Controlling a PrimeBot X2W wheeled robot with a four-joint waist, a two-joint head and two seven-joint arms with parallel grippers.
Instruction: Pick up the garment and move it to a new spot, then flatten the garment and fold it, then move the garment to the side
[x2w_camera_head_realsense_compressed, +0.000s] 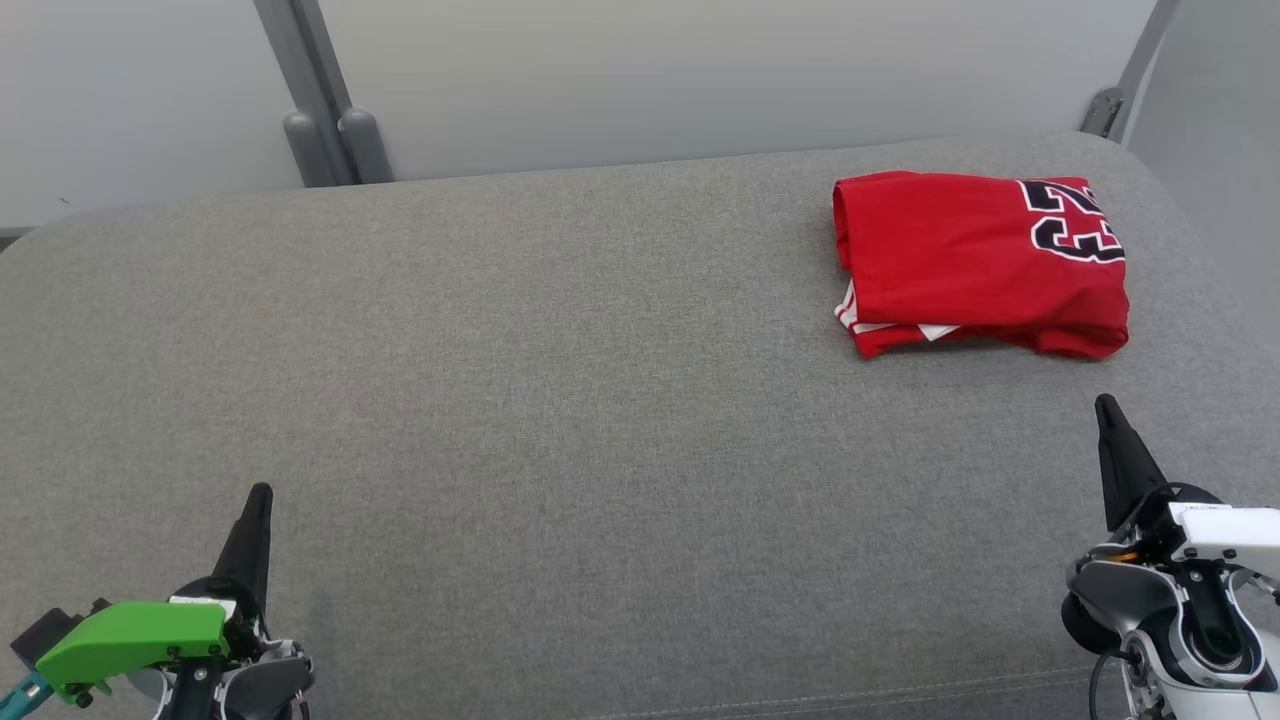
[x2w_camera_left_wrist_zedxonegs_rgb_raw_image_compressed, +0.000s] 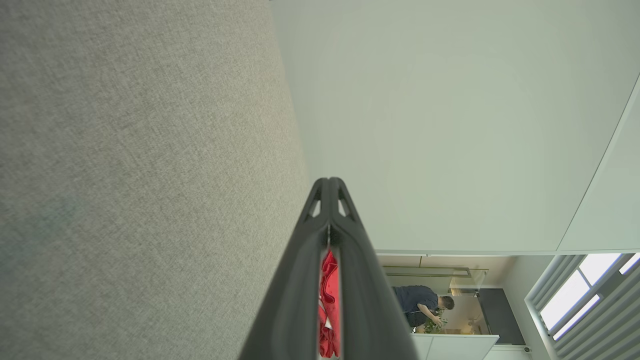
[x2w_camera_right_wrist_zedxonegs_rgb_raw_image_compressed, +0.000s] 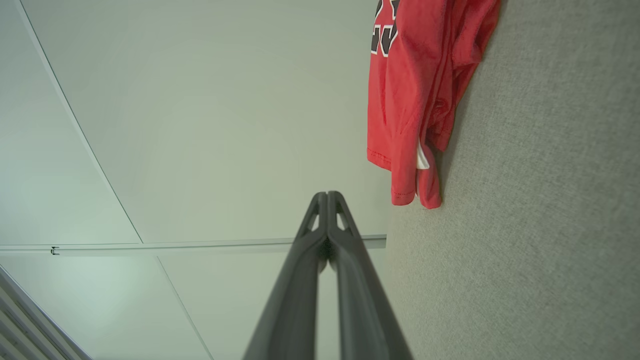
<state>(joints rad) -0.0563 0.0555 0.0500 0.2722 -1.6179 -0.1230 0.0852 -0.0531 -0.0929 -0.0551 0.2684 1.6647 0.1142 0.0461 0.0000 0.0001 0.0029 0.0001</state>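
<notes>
Head view, folded red garment (x2w_camera_head_realsense_compressed: 980, 265) on the far right of the grey fabric table (x2w_camera_head_realsense_compressed: 560, 420), left end effector (x2w_camera_head_realsense_compressed: 262, 492) low left, right end effector (x2w_camera_head_realsense_compressed: 1103, 402) low right, both narrow and empty, left wrist view, fingers (x2w_camera_left_wrist_zedxonegs_rgb_raw_image_compressed: 350, 260) pressed together, right wrist view, garment ahead of the tips, fingers pressed together.

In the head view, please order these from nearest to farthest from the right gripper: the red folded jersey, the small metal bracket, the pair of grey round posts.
From the right gripper:
1. Red folded jersey, just ahead, on the right side.
2. Small metal bracket, at the far right corner.
3. Pair of grey round posts, far back on the left.
</notes>
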